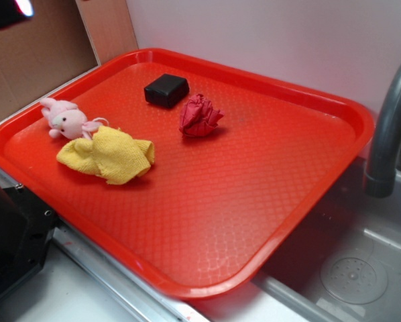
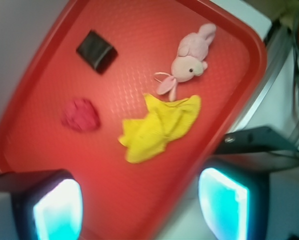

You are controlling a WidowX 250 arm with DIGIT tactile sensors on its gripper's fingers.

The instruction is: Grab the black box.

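The black box [image 1: 166,90] lies flat on the red tray [image 1: 254,201] near its far edge. In the wrist view the black box [image 2: 96,51] is at the upper left, far from my fingers. My gripper [image 2: 142,205] hangs high above the tray's near edge, open, with nothing between its two glowing pads [image 2: 57,210]. In the exterior view only a dark part of the gripper [image 1: 9,10] shows at the top left corner, well away from the box.
A red cloth ball [image 1: 199,115] lies just right of the box. A pink plush bunny [image 1: 68,119] and a yellow cloth [image 1: 108,155] lie at the tray's left. A grey faucet [image 1: 391,127] and sink [image 1: 355,268] are on the right.
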